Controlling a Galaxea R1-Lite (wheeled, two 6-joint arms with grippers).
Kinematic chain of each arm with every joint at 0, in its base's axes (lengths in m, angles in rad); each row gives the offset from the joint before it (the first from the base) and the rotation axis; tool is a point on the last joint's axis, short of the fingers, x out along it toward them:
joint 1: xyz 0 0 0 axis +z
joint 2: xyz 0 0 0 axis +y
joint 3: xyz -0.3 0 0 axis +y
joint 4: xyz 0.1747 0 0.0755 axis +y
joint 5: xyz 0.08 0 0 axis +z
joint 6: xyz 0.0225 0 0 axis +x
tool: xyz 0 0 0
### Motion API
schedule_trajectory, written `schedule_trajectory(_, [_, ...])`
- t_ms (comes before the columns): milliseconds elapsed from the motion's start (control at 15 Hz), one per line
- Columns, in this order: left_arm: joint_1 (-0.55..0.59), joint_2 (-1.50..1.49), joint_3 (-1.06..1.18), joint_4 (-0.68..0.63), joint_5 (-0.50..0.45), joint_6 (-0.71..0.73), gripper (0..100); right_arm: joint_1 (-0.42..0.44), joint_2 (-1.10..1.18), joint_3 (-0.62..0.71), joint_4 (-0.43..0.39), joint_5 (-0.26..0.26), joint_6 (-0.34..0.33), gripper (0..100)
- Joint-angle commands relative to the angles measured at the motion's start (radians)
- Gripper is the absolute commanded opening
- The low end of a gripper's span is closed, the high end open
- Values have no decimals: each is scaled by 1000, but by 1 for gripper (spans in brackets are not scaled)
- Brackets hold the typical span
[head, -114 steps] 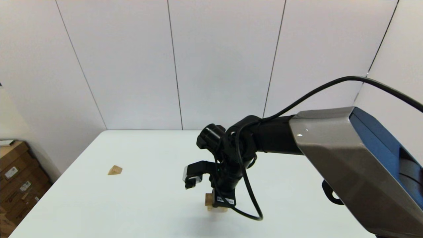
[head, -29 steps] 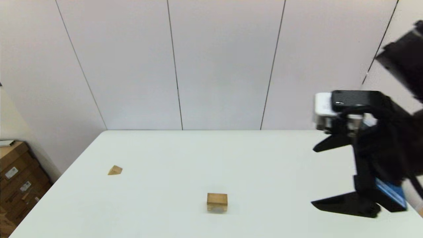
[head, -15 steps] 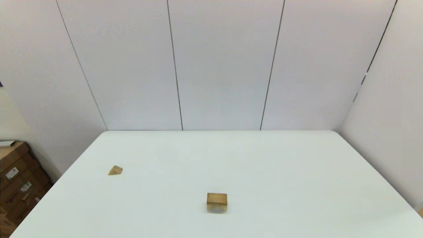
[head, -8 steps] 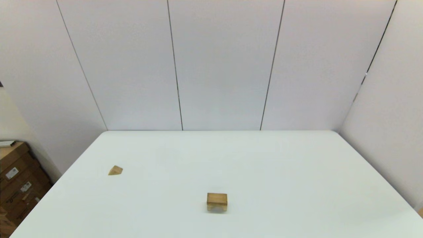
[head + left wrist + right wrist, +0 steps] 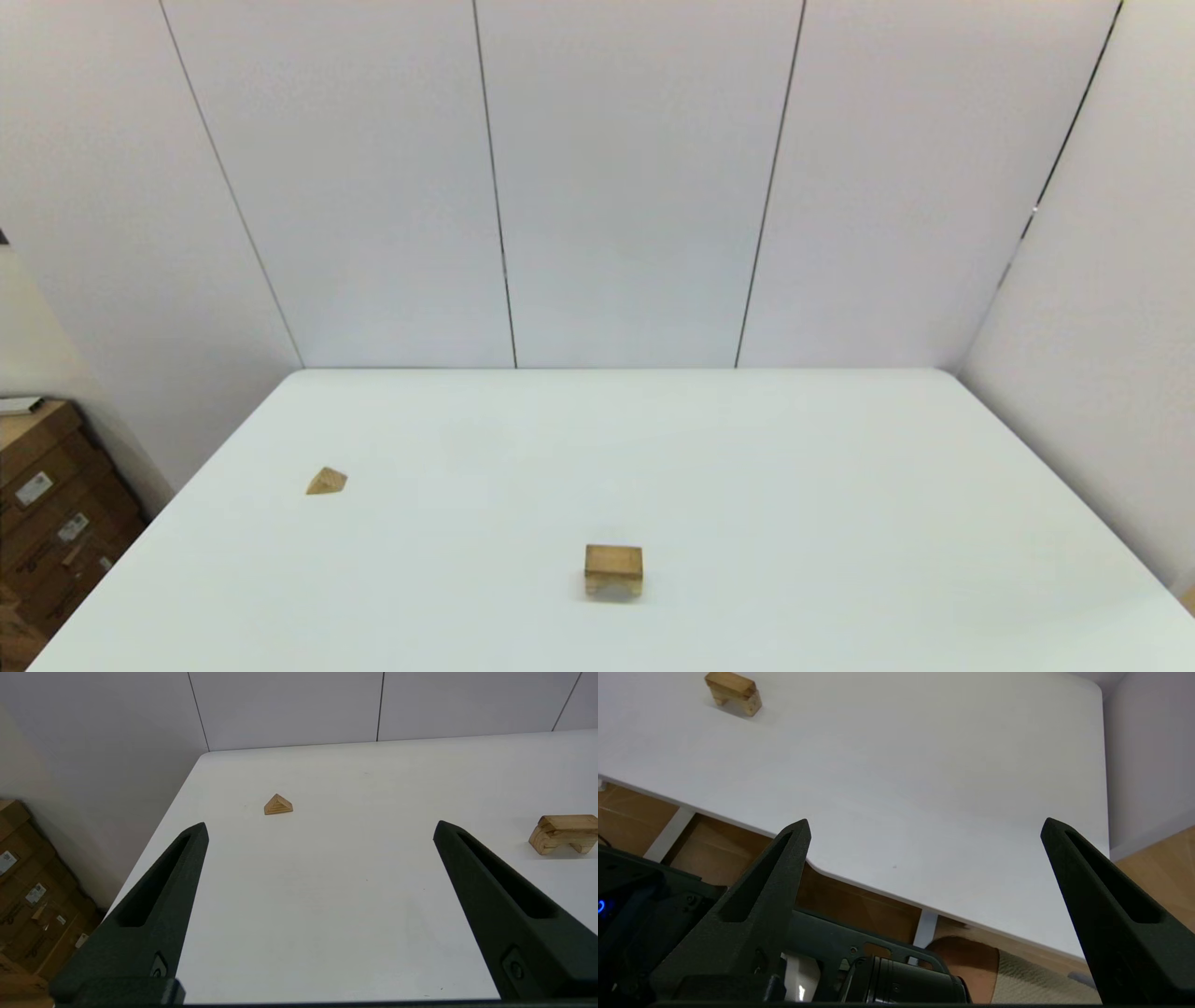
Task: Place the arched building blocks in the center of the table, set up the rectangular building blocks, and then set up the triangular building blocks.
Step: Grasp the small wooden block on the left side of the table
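Rectangular block (image 5: 613,563) atop arched block (image 5: 613,588), mid-table (image 5: 840,485); triangular block (image 5: 326,482) far left.

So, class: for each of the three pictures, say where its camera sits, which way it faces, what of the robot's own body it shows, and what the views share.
Head view: high on the robot, looking forward and down at the table; no arm shows.
Left wrist view: behind the open left gripper, facing across the table toward the triangular block; its two fingers show.
Right wrist view: behind the open right gripper, near the table's front edge; fingers and dark robot frame show.
Shared: all three see the stacked blocks; head and left wrist share the triangular block.
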Motion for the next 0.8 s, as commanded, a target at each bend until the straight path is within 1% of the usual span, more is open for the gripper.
schedule_trajectory(67, [0,1,0,0,0,0,100,-26,-72,74,0,2,-1,100])
schedule_trajectory(267, [0,1,0,0,0,0,100,-52,-201,159,-29,28,-1,100])
schedule_trajectory(400, [0,1,0,0,0,0,100,-50,-281,231,-100,28,1,100])
schedule_trajectory(467, [0,1,0,0,0,0,100,-50,-279,269,-156,23,16,100])
schedule_trajectory(533, [0,1,0,0,0,0,100,-50,-279,300,-229,28,55,100])
schedule_trajectory(600, [0,1,0,0,0,0,100,-50,-279,340,-325,28,79,100])
schedule_trajectory(667, [0,1,0,0,0,0,100,-50,-279,421,-457,28,82,100])
schedule_trajectory(800, [2,1,0,0,0,0,100,-50,-279,548,-624,26,76,100])
